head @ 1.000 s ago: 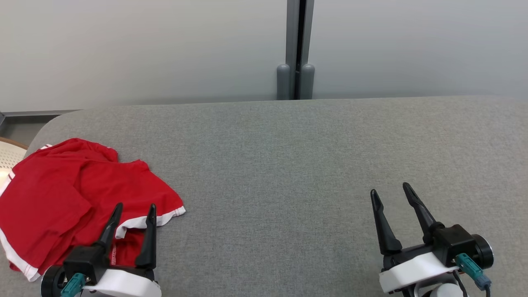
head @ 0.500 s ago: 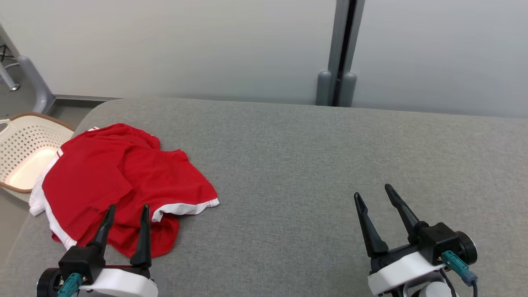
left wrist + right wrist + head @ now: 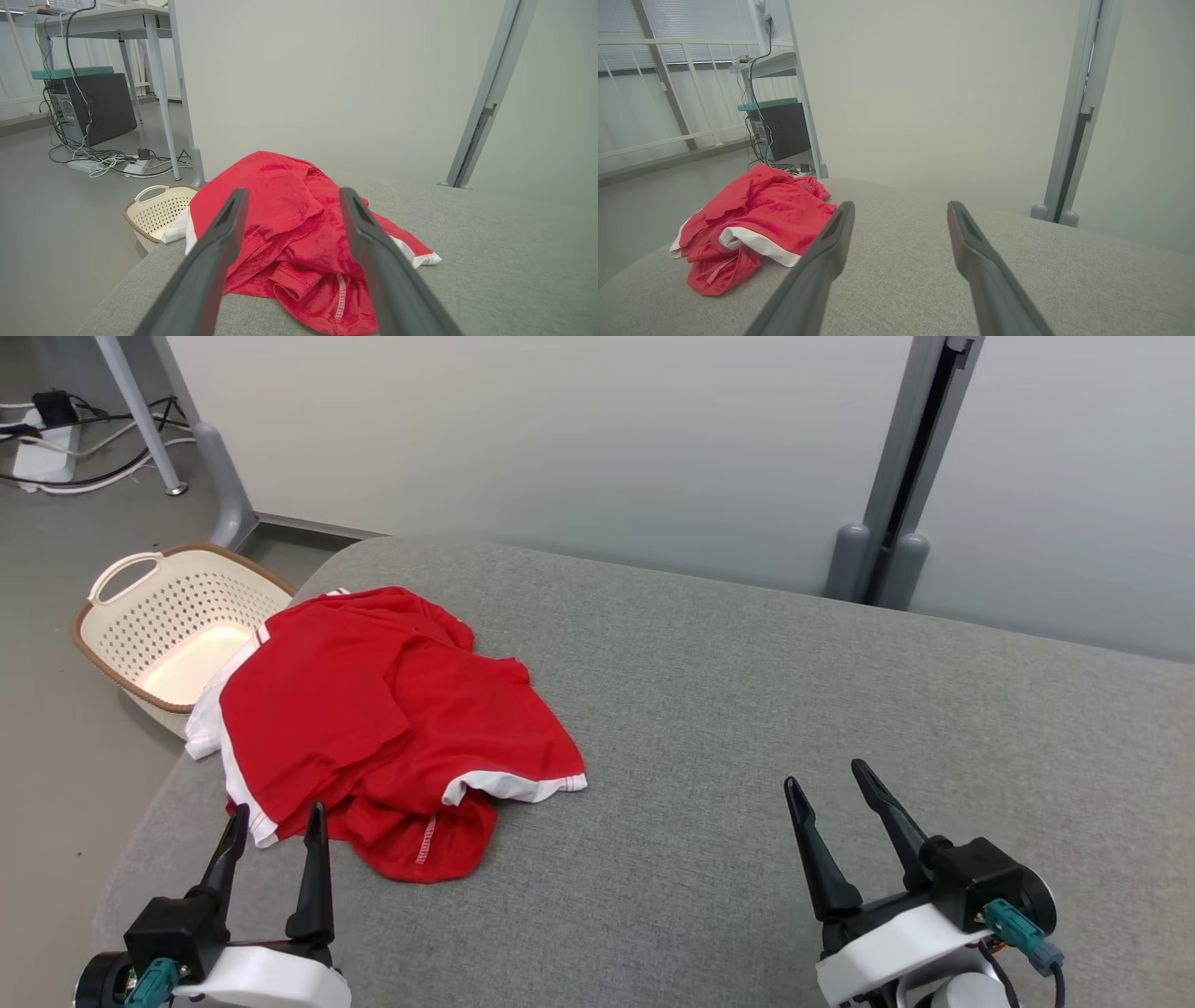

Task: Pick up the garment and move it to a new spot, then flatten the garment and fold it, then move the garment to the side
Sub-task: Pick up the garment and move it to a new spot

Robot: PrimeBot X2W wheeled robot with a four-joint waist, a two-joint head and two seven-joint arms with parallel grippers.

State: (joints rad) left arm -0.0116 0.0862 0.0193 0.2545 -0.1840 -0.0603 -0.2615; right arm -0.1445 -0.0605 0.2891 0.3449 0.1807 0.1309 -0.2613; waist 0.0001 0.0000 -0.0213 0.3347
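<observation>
The red garment (image 3: 392,709) with white trim lies crumpled at the left end of the grey bench (image 3: 747,691), its white edge at the rim above a floor basket (image 3: 177,607). My left jaws stand wide and empty just short of it. My right jaws are equally wide, well apart.

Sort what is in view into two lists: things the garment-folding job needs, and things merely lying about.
Job: red garment, grey padded surface, left gripper, right gripper, both open.
Lying about: laundry basket, power strip, computer tower.
</observation>
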